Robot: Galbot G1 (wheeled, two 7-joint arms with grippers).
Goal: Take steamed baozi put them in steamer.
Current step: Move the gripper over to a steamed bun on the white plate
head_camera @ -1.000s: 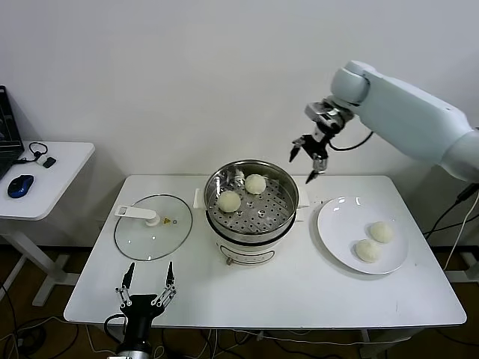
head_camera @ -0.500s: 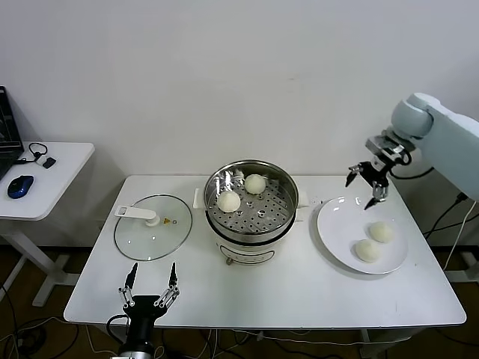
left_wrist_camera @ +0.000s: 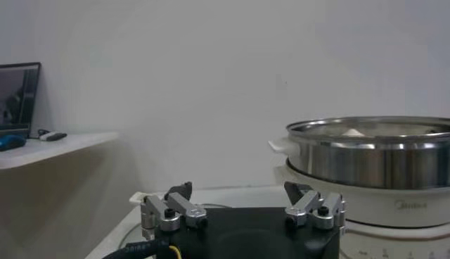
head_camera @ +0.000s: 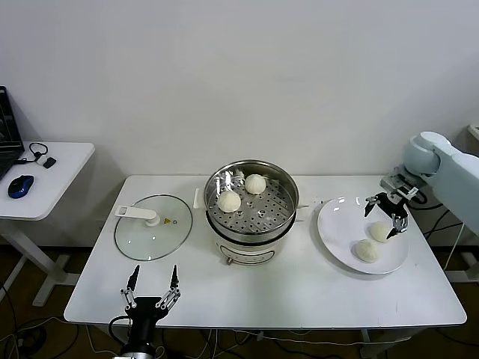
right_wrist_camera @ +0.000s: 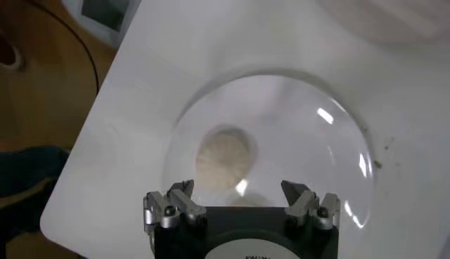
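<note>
Head view is showing the job half done: two steamed baozi [head_camera: 242, 192] are sitting in the steamer [head_camera: 253, 213], two are waiting on the plate [head_camera: 337, 235] under the wide-open, empty right gripper [head_camera: 386, 215], while the left gripper [head_camera: 150, 293] is idling open near the table's front edge.

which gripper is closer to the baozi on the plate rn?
Right. The right gripper hangs open just above the two baozi on the plate. The left gripper sits open at the table's near edge, in front of the glass lid, across the steamer.
</note>
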